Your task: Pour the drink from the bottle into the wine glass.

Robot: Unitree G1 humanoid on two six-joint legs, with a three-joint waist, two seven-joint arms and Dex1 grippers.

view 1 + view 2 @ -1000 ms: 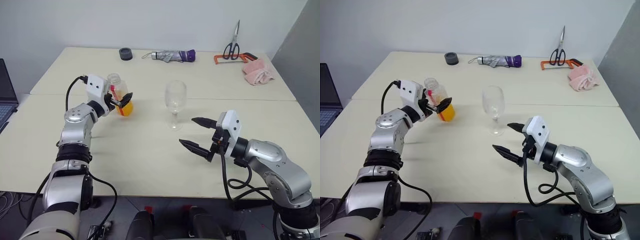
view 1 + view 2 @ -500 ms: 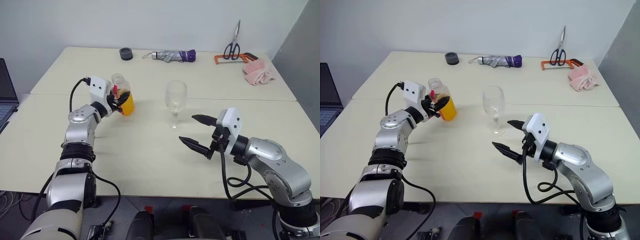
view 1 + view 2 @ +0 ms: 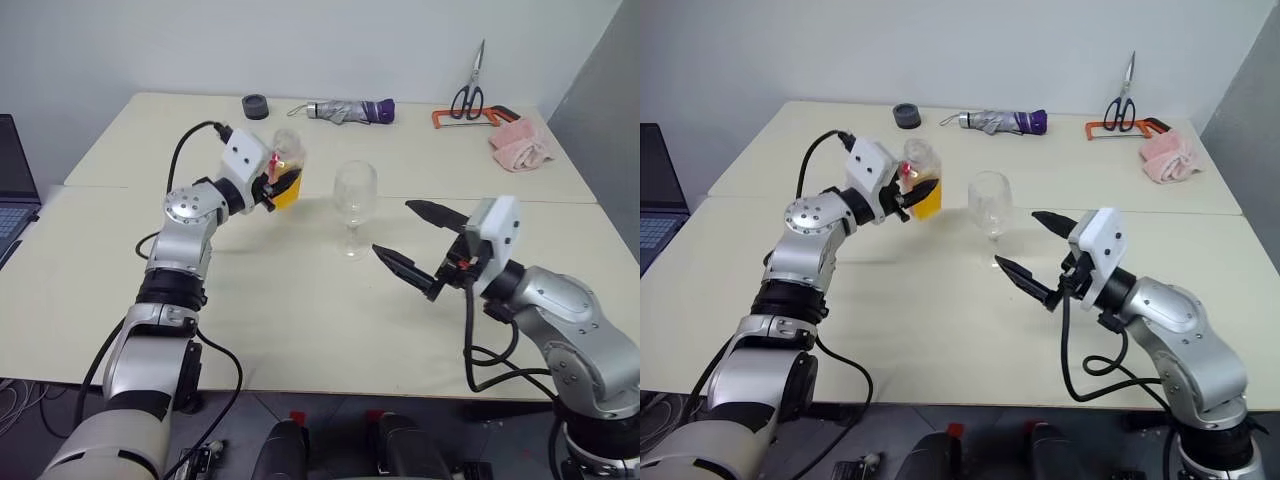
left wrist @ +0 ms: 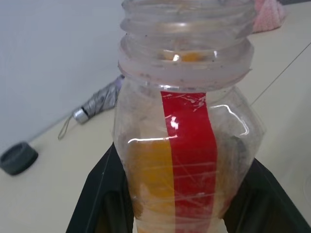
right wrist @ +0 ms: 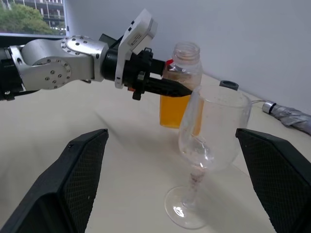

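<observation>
The bottle point(image 3: 287, 178) looks light and thin-walled, likely to dent under a hard squeeze; mid-body is the sensible hold. It is uncapped, clear with a red strip, half full of orange drink point(image 5: 174, 110). The left gripper point(image 3: 917, 192) pinches it aloft beside the empty, fragile wine glass point(image 3: 354, 205). The right gripper point(image 3: 420, 243) hangs spread nearby.

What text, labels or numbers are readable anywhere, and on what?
None readable.
Bottle: a plain red strip runs down its side, with no lettering on it.
Glass: no print.
Umbrella, scissors, pink cloth, black cap: no text to make out.
</observation>
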